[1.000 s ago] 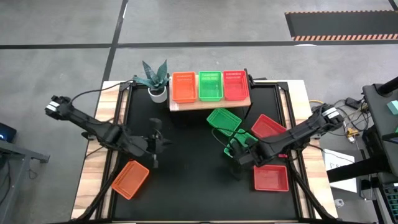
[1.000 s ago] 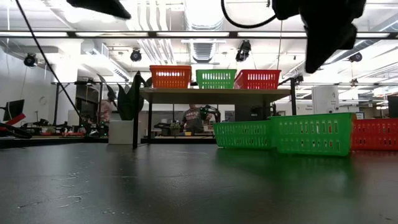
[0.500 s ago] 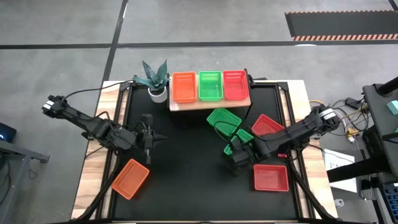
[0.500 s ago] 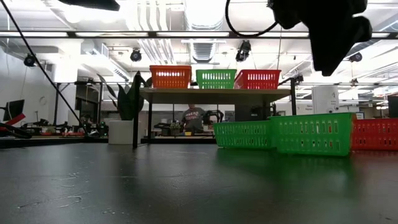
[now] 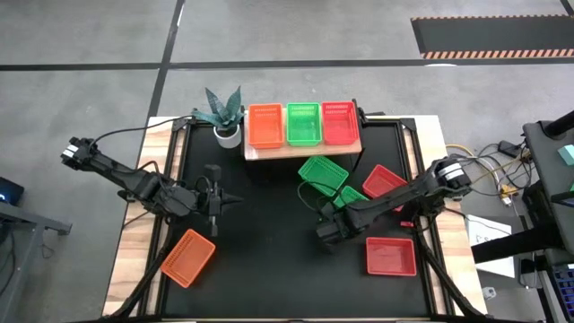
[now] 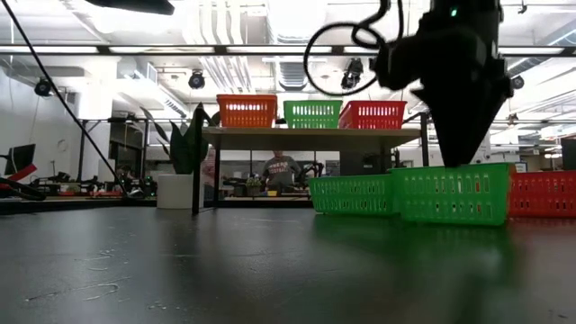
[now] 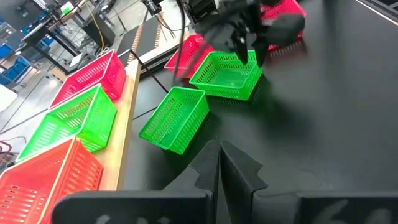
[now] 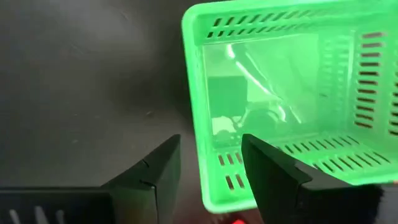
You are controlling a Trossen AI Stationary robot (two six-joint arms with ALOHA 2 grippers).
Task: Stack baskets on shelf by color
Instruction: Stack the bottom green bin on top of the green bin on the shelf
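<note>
Right tool (image 8: 208,165) open, left (image 7: 219,163) shut.

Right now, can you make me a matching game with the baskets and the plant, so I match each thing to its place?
Things:
1. orange basket on the table
2. red basket nearest the front edge
3. potted plant
4. right tool

Places:
A. beside the shelf
B. at the rim of a green basket
C. the table's front left
D. the table's front right

Pairs: 1-C, 2-D, 3-A, 4-B
</note>
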